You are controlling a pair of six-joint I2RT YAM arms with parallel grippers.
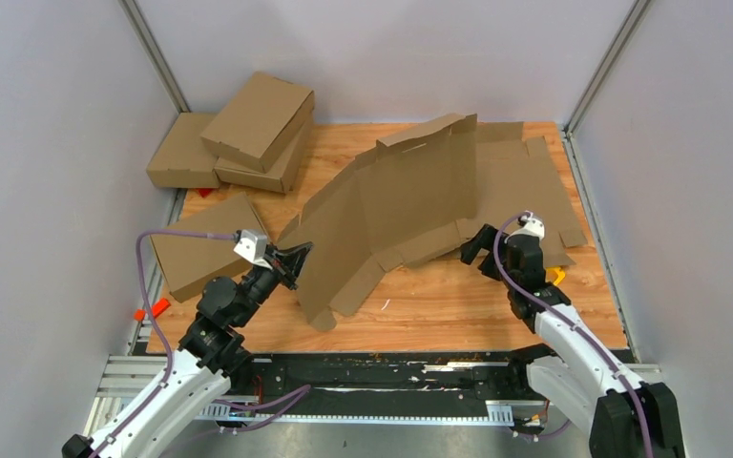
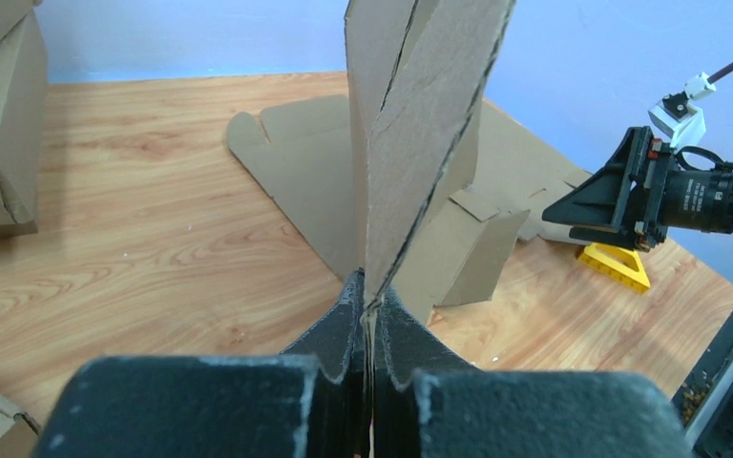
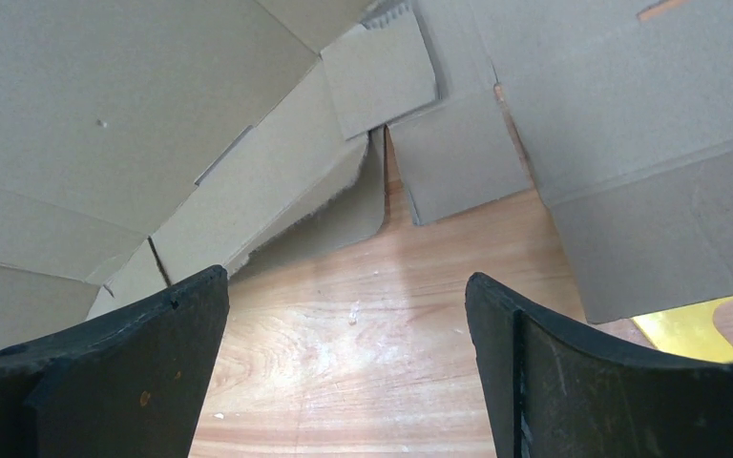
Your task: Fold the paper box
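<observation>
The paper box is an unfolded brown die-cut cardboard sheet in the middle of the table, its left part lifted and bent up, its right part lying flat. My left gripper is shut on the sheet's left edge, which rises upright from between its fingers in the left wrist view. My right gripper is open and empty, just above the table at the sheet's near right edge. In the right wrist view the cardboard flaps lie just beyond its fingertips.
Three folded brown boxes are stacked at the back left, and another flat one lies at the left edge. A yellow piece lies by the right arm. An orange object sits at the near left.
</observation>
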